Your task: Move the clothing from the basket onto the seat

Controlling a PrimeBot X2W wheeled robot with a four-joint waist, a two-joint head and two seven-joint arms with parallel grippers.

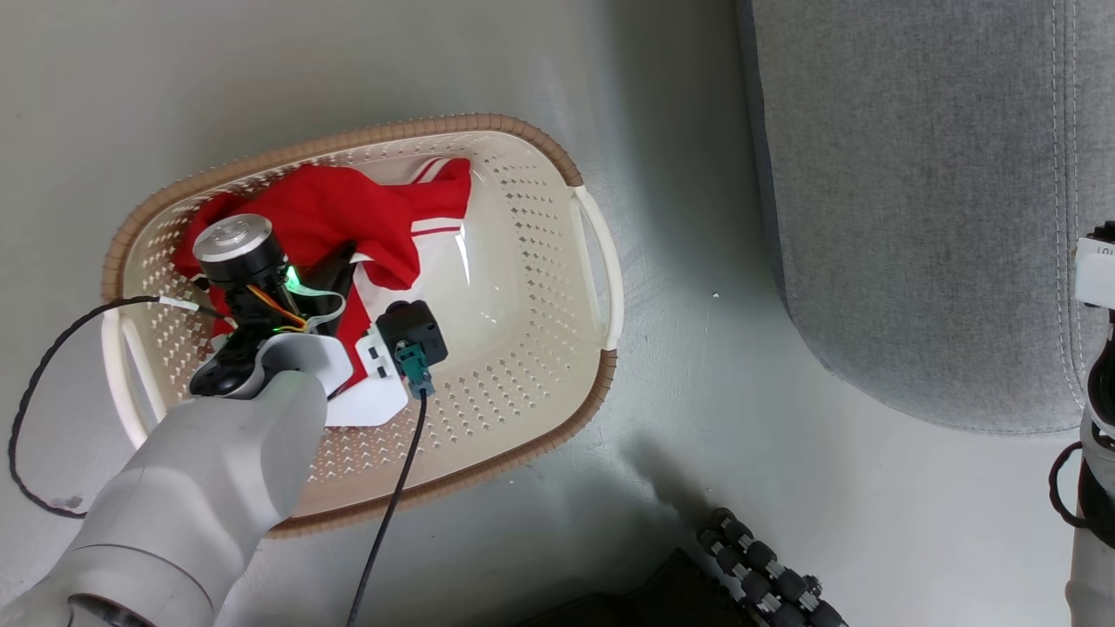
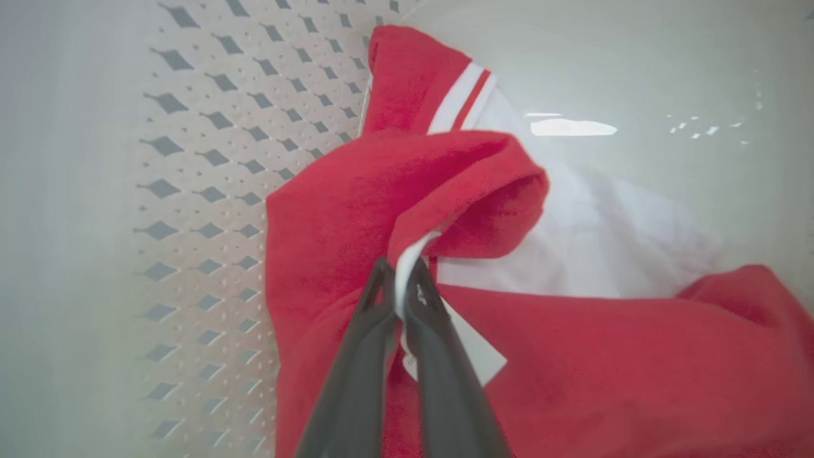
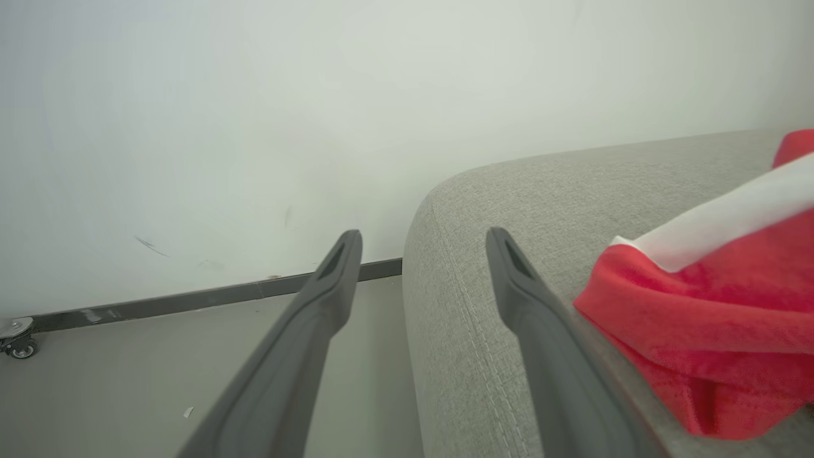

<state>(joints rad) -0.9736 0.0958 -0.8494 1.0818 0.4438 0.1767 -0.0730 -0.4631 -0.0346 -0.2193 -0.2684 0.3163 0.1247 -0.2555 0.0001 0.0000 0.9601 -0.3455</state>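
Observation:
The cream basket with a brown rim stands on the floor at the left. Red clothing with white stripes lies in its far left part. My left gripper reaches down into it. In the left wrist view that gripper is shut on a white-edged fold of the red clothing, beside the perforated basket wall. The grey seat fills the upper right. My right gripper is open over the seat's corner, and another red garment lies on the cushion just to its right.
My right arm shows at the right edge beside the seat. A black cable hangs across the basket's near rim. My wheeled base is at the bottom. A wall, a dark skirting and a small caster lie beyond the seat.

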